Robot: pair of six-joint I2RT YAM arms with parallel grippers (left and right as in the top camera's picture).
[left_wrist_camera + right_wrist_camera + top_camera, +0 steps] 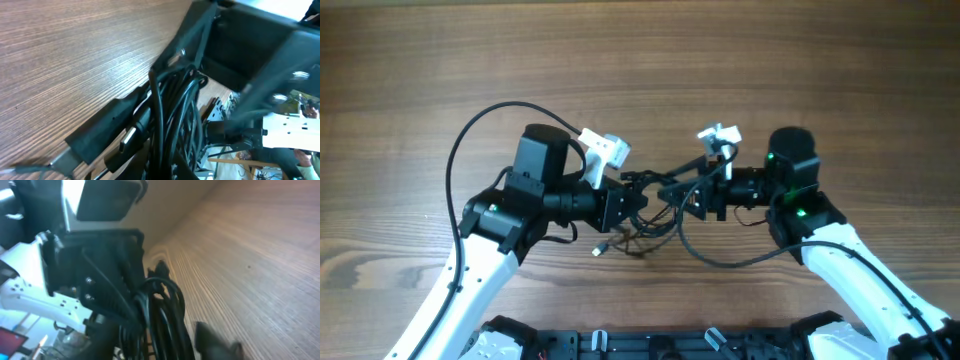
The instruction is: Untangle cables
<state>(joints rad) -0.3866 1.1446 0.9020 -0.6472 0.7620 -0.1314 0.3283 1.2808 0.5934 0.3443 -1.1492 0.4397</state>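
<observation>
A tangle of thin black cables (pixel 655 215) hangs between my two arms over the middle of the table. My left gripper (pixel 632 195) is shut on the bundle from the left. In the left wrist view the cables (pixel 175 110) run through its jaws beside a silver-tipped plug (pixel 127 140). My right gripper (pixel 682 198) meets the tangle from the right. Its view is blurred: the cables (pixel 165 310) pass beside one dark finger (pixel 215 340) with a thin strip of wood showing between them. One cord loops down towards me (pixel 720 262), and a plug end (pixel 601 249) hangs above the table.
The wooden table (pixel 640 60) stretches behind the arms. A black rail (pixel 670 345) runs along the front edge. The left arm's thick cable (pixel 470 130) arcs out to the left. White camera mounts (pixel 605 148) (pixel 720 135) stick up above each wrist.
</observation>
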